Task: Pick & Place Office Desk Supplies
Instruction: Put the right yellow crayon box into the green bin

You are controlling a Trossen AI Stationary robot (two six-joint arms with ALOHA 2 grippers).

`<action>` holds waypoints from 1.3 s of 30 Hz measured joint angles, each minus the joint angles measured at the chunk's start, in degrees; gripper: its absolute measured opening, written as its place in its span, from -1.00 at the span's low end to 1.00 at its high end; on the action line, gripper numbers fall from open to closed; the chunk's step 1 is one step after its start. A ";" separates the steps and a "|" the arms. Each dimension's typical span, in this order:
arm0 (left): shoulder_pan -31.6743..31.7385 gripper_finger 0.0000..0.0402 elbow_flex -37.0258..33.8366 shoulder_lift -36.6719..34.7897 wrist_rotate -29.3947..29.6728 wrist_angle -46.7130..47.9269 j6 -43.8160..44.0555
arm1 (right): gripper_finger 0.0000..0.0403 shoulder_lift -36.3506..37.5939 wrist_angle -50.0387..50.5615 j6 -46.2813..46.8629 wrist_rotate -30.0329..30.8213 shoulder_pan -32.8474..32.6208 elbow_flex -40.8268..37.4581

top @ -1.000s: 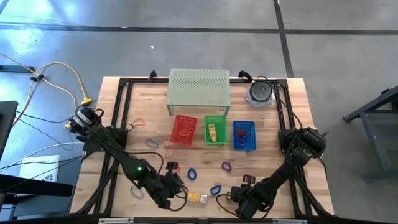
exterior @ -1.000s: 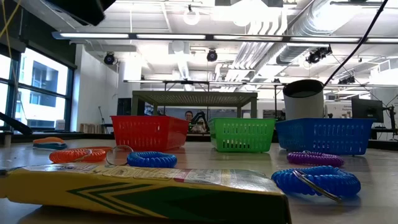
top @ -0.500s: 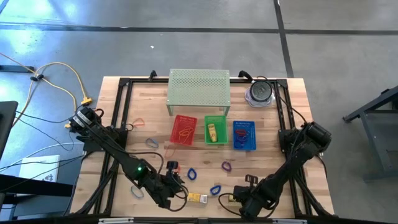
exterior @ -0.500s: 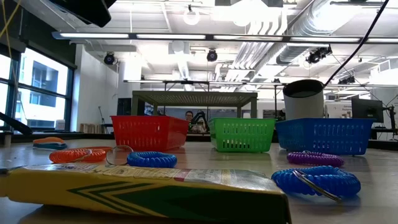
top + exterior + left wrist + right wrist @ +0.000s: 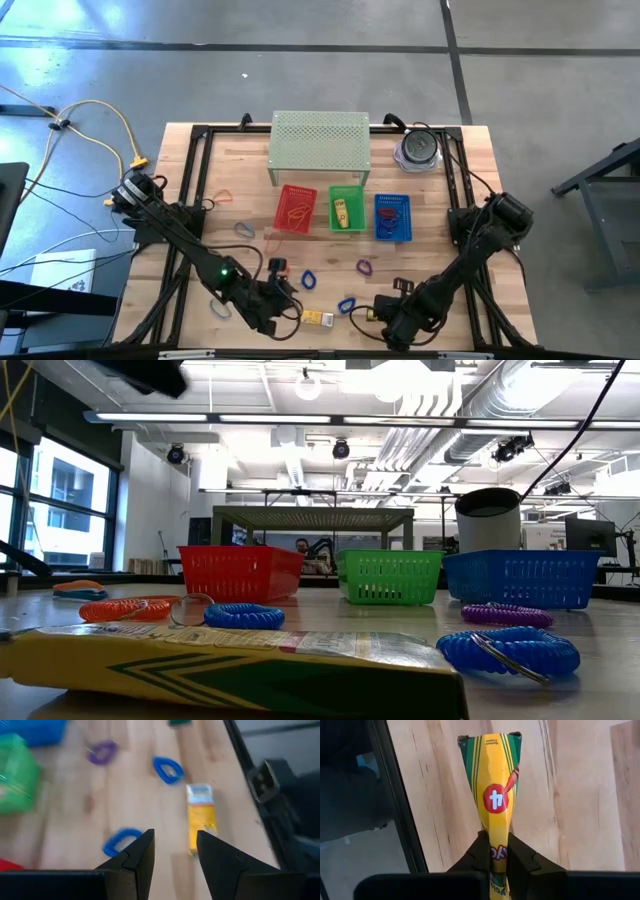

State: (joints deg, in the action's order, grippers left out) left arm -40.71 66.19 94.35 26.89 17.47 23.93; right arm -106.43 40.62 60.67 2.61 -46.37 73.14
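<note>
Crayon box [image 5: 496, 795], yellow and green, is pinched between the clenched jaws of the right gripper [image 5: 494, 851], its free end reaching out ahead of them over the wood. The grasping step is judged done; a lift and carry toward the green basket [image 5: 347, 210], far beyond the jaws, is called for next. Ahead of the part-open, empty left gripper [image 5: 174, 851], a second yellow box [image 5: 201, 816] is seen lying, with blue bands [image 5: 168, 769] farther off.

Yellow, green-striped box [image 5: 495, 795]; red basket [image 5: 295, 208]
</note>
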 joint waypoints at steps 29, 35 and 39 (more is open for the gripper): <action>-0.50 -0.31 -0.09 21.66 23.97 -48.09 -78.67 | -0.90 0.19 -3.22 -20.33 -2.92 13.63 7.88; -0.77 -0.31 -0.09 21.66 29.97 -50.72 -85.68 | -0.90 0.26 -3.10 -22.88 -2.75 15.44 9.85; -1.16 -0.31 -0.09 21.66 28.34 -52.08 -86.59 | -0.90 0.26 -3.09 -23.24 -2.75 16.15 9.92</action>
State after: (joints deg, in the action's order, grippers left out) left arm -41.87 66.11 116.01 55.23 -34.61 -62.66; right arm -106.17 37.53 37.43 -0.15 -30.22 83.07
